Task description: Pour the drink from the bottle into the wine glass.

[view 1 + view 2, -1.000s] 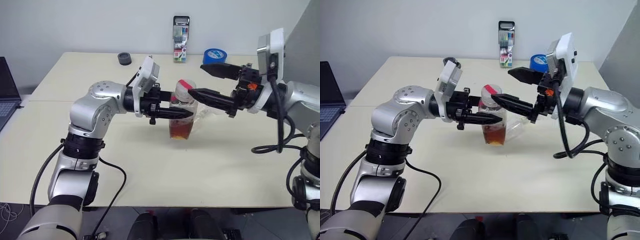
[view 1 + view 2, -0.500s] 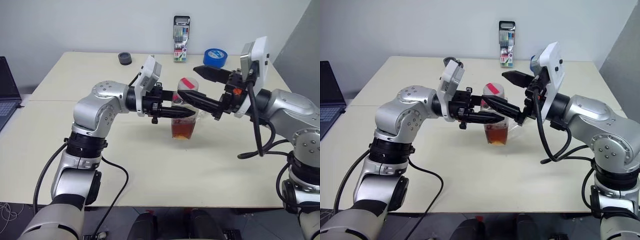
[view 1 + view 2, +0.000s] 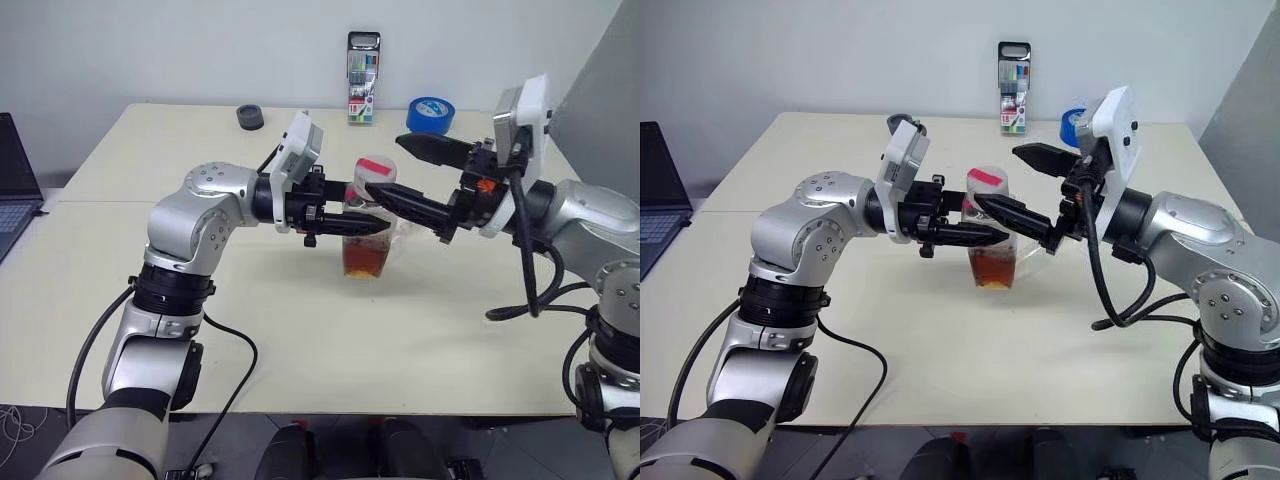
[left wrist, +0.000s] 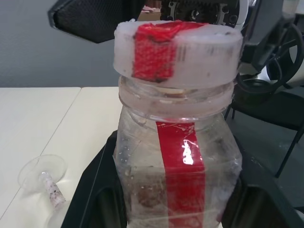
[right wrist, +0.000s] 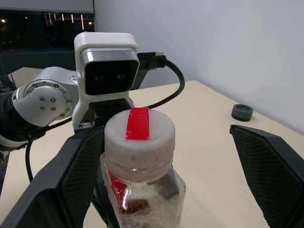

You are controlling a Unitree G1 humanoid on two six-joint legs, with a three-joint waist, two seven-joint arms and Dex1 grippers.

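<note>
Between the two arms, over the middle of the table (image 3: pixel 300 350), the left gripper (image 3: pixel 352 226) is clamped on the body of the bottle (image 3: pixel 367 228), its black fingers pressed to either side of the clear plastic just under the neck. The right gripper (image 3: pixel 1035 187) stands wide apart, one finger either side of the white cap (image 5: pixel 139 130) with the red strip, touching nothing yet. The drink (image 3: pixel 991 269) sits low in the bottle — roughly the bottom third.

The step in hand looks to be uncapping. To do it well, the right jaws should close squarely on the cap's rim, not the shoulder, and twist while the left holds the bottle upright and unmoving.

The wine glass (image 4: pixel 42 175) is hard to make out: its foot and stem show in the left wrist view, seemingly on its side just behind the bottle. It may need righting before any pour.

A marker pack (image 3: pixel 362 64), blue tape roll (image 3: pixel 430 112) and small black cap (image 3: pixel 249 117) stand well apart at the far edge — the near table offers open room.
</note>
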